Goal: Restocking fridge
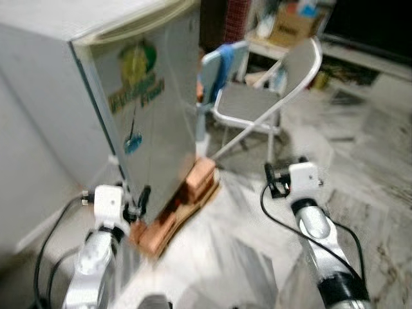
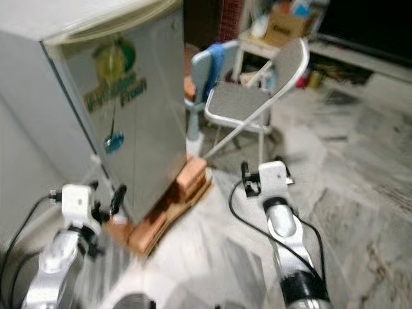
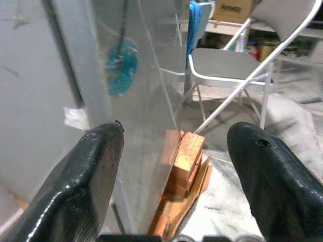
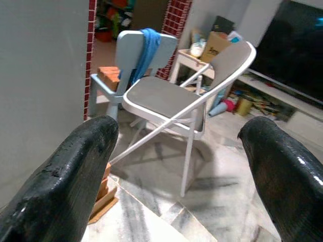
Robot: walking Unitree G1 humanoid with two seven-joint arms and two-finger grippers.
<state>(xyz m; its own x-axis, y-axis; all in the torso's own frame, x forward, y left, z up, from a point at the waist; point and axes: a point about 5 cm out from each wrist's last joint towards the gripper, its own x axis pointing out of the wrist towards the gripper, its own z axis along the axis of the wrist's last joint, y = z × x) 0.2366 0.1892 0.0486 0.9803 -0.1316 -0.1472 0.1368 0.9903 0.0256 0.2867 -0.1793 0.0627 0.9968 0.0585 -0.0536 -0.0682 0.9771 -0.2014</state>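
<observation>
Before me the fridge (image 1: 129, 96) stood upright, door shut; my left gripper (image 3: 171, 166) and right gripper (image 4: 176, 166) gaped wide, empty.

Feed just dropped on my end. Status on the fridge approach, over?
Both grippers open, empty: left gripper low by fridge door, right gripper out over floor. Door shut. Folding chair stands beside fridge.

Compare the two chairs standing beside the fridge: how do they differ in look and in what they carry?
The folding chair has a thin white tube frame and grey seat and back; the light blue chair behind it looks solid and moulded. The light blue chair has a blue cloth draped over its back and a brick on its seat; the folding chair's seat is bare. Both stand on the marble floor.
</observation>
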